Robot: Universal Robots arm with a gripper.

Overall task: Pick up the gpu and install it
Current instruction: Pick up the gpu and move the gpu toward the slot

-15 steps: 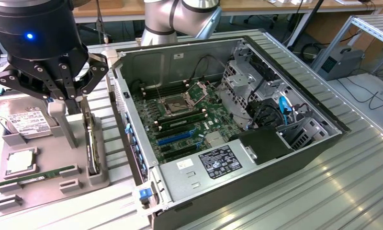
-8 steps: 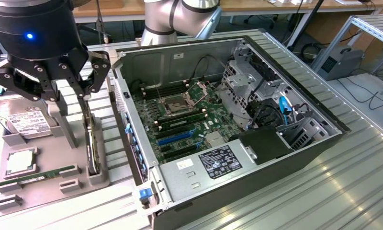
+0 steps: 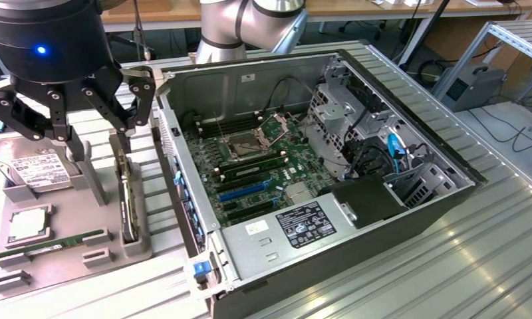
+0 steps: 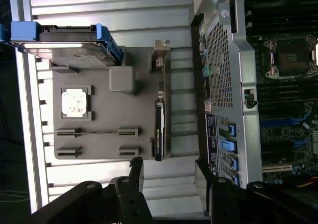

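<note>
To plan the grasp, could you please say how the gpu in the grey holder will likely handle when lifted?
The gpu looks like a stiff flat card, so it probably won't flex. It stands on its thin edge in the grey holder, so it may tip once freed. As a circuit card, it is likely fragile.

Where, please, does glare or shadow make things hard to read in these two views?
Exterior view: light streaks glare off the ribbed metal table, the computer case inside partly in shadow. Wrist view: the hard drive flares white along one edge; the gripper is a dark silhouette.
</note>
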